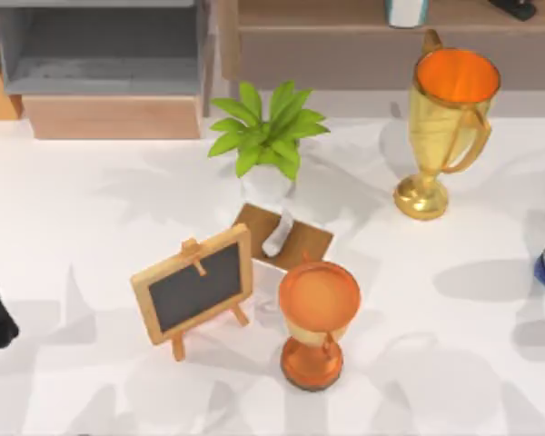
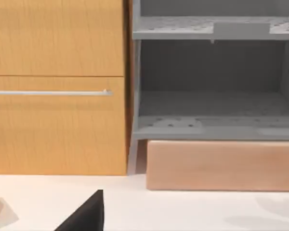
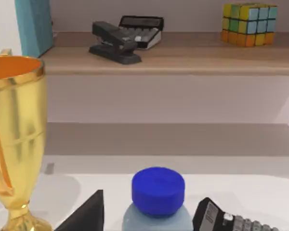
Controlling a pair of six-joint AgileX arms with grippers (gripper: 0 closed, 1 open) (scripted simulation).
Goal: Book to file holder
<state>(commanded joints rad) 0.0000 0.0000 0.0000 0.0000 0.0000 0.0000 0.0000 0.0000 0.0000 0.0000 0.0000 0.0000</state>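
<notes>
The thick light-blue book with white page edges [image 3: 34, 24] stands upright on the long brown wooden shelf [image 1: 345, 20], just behind the tall gold trophy cup [image 1: 440, 127]. The grey box-like file holder with a tan lower panel [image 1: 100, 54] sits well to the trophy's left. The left gripper [image 2: 86, 216] faces the holder and the right gripper [image 3: 86, 215] is near the trophy's foot. Whether either is wide or narrow cannot be told.
</notes>
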